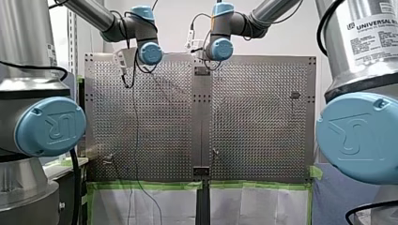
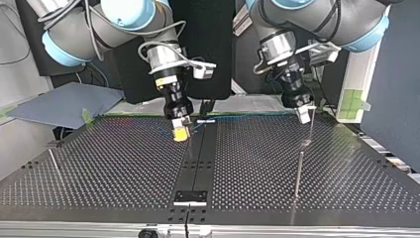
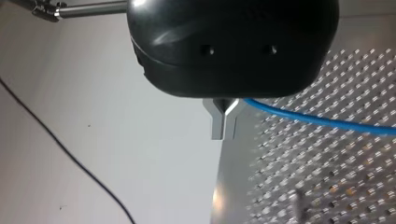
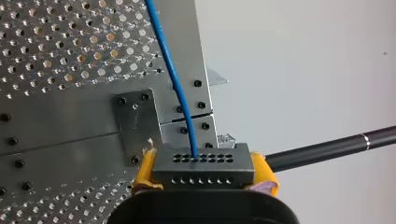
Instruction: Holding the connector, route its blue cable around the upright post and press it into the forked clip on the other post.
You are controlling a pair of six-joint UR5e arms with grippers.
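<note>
My right gripper (image 2: 181,132) has the grey connector (image 4: 203,165) clamped between its yellow pads (image 4: 144,171), high over the perforated table (image 2: 114,168) at its far edge in the top view, right by the centre strip (image 2: 198,158). The blue cable (image 4: 170,70) streams out of the connector across the table. My left gripper (image 3: 223,135), along that same edge, has its metal fingers (image 3: 216,123) pressed together, the cable passing beside them; pinched or not, can't tell.
</note>
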